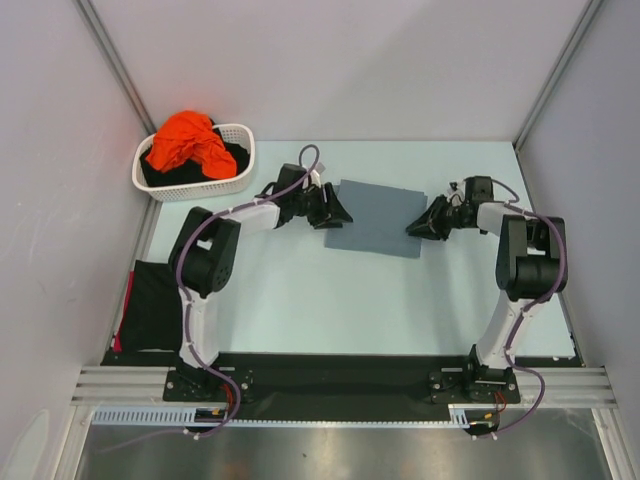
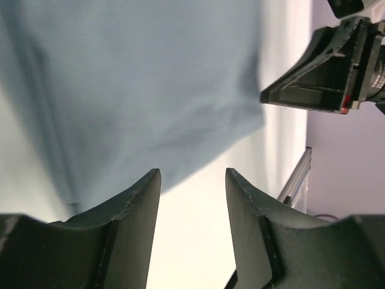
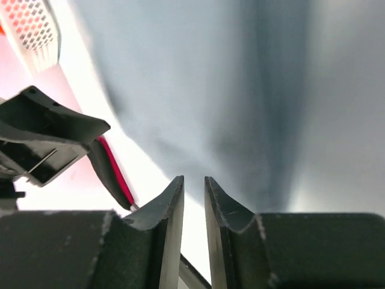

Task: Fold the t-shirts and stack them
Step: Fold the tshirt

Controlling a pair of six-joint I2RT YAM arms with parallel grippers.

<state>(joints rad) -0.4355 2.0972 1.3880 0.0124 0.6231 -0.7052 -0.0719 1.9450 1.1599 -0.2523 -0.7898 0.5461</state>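
A slate grey-blue t-shirt (image 1: 378,218) lies folded into a flat rectangle at the table's middle. My left gripper (image 1: 335,210) sits at the shirt's left edge, open, with only bare table between its fingers (image 2: 193,171); the cloth (image 2: 138,84) lies just ahead of them. My right gripper (image 1: 420,225) is at the shirt's right edge, its jaws a narrow gap apart with nothing in it (image 3: 194,178), and the cloth (image 3: 204,78) is beyond the tips. A bright orange t-shirt (image 1: 188,143) is heaped on black cloth in the basket. Black folded cloth (image 1: 150,305) lies at the left edge.
The white slotted basket (image 1: 240,170) stands at the back left corner, close behind my left arm. Frame posts and grey walls close in the table on three sides. Each wrist view shows the other gripper across the shirt (image 2: 319,78) (image 3: 54,138).
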